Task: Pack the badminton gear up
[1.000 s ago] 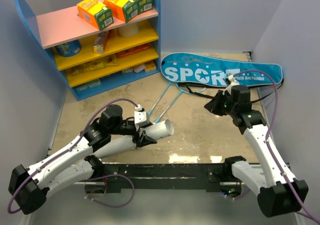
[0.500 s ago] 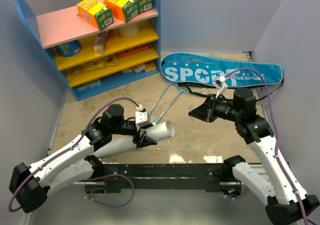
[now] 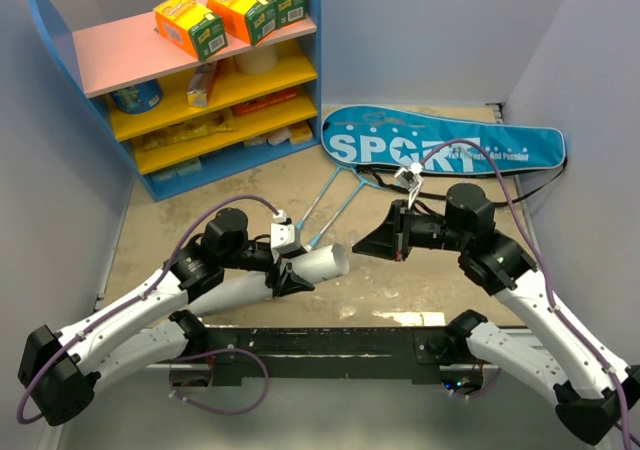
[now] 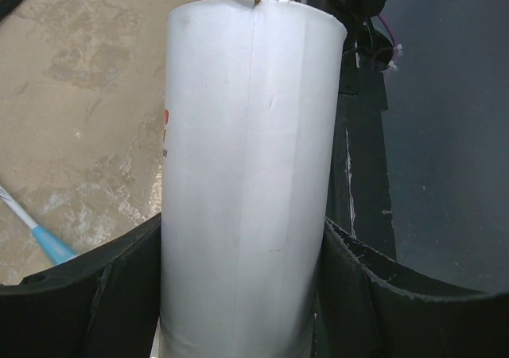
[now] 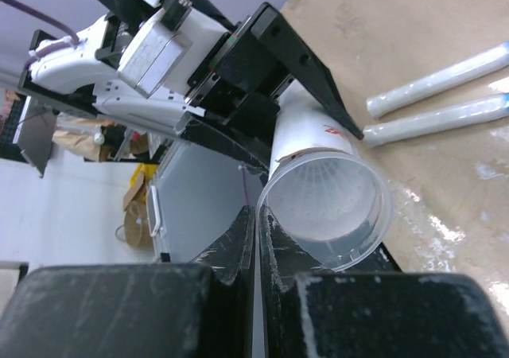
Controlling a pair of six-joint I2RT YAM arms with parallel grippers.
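one white tube (image 3: 318,263), gripped across its middle by the left tool (image 3: 288,272), near the front of the surface (image 3: 200,220). long axis runs left to right, mouth facing the right tool (image 3: 372,242). right tool pinched shut, empty, nearly in line, its tip just beside the mouth's rim. two rackets (image 3: 335,195) lie behind it, bag (image 3: 440,145) further back, neither packed.
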